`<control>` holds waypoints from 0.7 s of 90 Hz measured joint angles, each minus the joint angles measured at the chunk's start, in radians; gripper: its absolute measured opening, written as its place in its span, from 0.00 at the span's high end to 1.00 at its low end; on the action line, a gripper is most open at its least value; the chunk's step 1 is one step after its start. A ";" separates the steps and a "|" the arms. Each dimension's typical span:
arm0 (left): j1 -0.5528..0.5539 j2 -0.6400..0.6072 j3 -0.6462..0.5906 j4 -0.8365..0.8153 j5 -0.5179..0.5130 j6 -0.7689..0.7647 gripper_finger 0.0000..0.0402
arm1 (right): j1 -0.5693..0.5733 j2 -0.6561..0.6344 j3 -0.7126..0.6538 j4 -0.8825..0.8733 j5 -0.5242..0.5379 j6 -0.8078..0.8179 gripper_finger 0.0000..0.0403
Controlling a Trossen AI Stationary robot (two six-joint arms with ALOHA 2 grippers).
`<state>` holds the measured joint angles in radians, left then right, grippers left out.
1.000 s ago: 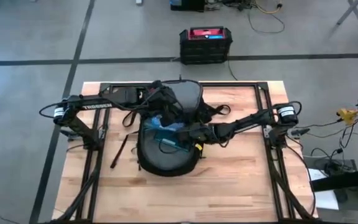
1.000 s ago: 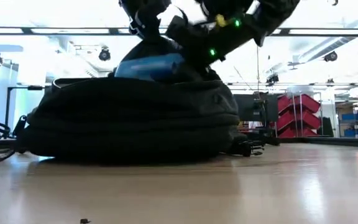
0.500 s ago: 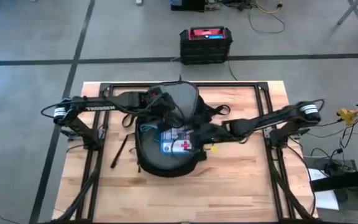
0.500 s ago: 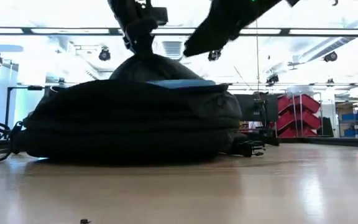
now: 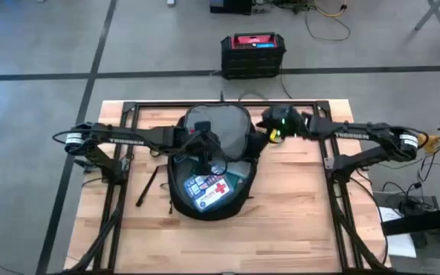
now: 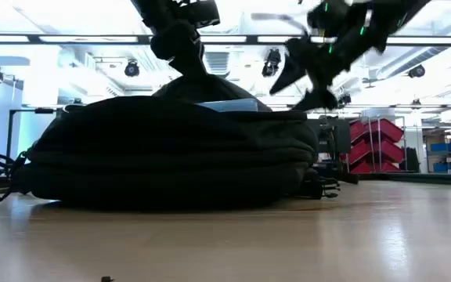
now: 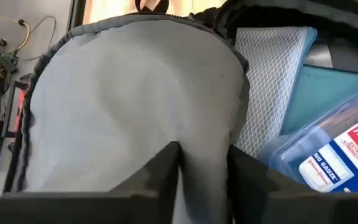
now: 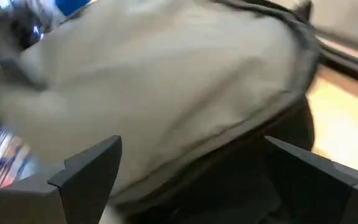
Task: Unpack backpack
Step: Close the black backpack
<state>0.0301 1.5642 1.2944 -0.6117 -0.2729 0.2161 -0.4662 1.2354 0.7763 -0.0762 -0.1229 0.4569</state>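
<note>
The black backpack (image 5: 205, 200) lies flat on the table with its top flap (image 5: 217, 124) thrown open, grey lining up. Inside it lies a clear blue first-aid box (image 5: 208, 187) with a red cross, also in the left wrist view (image 7: 328, 155). My left gripper (image 5: 205, 147) is shut on the flap's lining above the opening. My right gripper (image 5: 264, 128) hangs open in the air just right of the flap, its fingers wide apart (image 8: 194, 174) with nothing between them. My left gripper pinches a raised fold of the flap's grey lining (image 7: 205, 163) between its two fingers, near the flap's edge by the opening. The fingers come from above, slanting in from the table's left. The flap is pulled up into a hump (image 6: 196, 82) under the gripper; the backpack's body stays on the table.
A loose black strap (image 5: 147, 186) lies on the wood left of the backpack, and more straps and buckles (image 5: 270, 136) lie at its right. A black box with a red top (image 5: 253, 52) stands on the floor beyond the far edge. Bare wood shows near and right.
My right gripper had the blue box raised above the backpack's opening. The box now lies flat inside the backpack, and the gripper has left it, risen and gone toward the table's right and far edge. My left gripper keeps its hold on the flap.
</note>
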 joint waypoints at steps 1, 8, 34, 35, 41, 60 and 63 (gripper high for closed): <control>-0.002 0.000 0.002 0.000 0.000 0.000 0.69 | -0.014 0.006 -0.004 0.009 -0.015 0.006 0.09; -0.007 0.000 0.025 0.001 0.000 0.000 0.61 | -0.093 0.058 -0.017 0.087 -0.130 0.056 0.09; -0.056 -0.003 0.168 -0.098 -0.001 -0.013 0.42 | -0.171 0.322 -0.009 0.376 -0.387 0.234 0.09; -0.059 -0.003 0.174 -0.106 -0.001 -0.019 0.42 | -0.171 0.330 -0.007 0.386 -0.390 0.235 0.09; -0.083 -0.003 0.198 -0.159 -0.004 -0.069 0.41 | -0.171 0.369 0.007 0.431 -0.411 0.242 0.11; -0.222 -0.003 0.196 -0.248 0.065 -0.287 0.44 | -0.168 0.398 0.073 0.479 -0.424 0.188 0.40; -0.252 -0.003 0.187 -0.243 0.070 -0.315 0.46 | -0.166 0.393 0.083 0.478 -0.424 0.170 0.47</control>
<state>-0.2218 1.5616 1.4812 -0.8548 -0.2027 -0.0987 -0.6327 1.6281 0.8589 0.4018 -0.5473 0.6266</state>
